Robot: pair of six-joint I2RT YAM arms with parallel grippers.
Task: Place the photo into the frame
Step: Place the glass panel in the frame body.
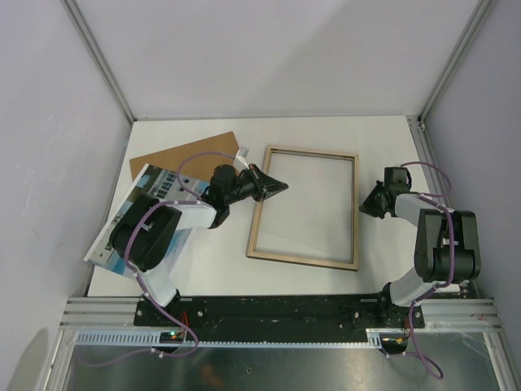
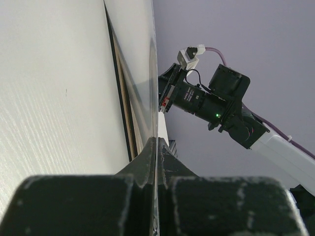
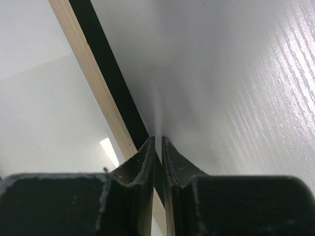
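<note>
The frame (image 1: 303, 261) lies wood-back up in the middle of the table. My left gripper (image 1: 284, 186) reaches in over its left rail. In the left wrist view its fingers (image 2: 157, 140) are shut on the edge of a thin clear sheet, by its look the frame's glazing (image 2: 140, 59), beside the rail (image 2: 125, 113). My right gripper (image 1: 364, 204) is at the right rail. In the right wrist view its jaws (image 3: 158, 137) are shut just beside the wood-and-black rail (image 3: 83, 54). The photo (image 1: 155, 182) lies at the far left, partly hidden under my left arm.
A plain brown backing board (image 1: 183, 156) lies behind the photo at the back left. Grey walls close in the table on three sides. The right arm (image 2: 206, 101) shows across the frame in the left wrist view.
</note>
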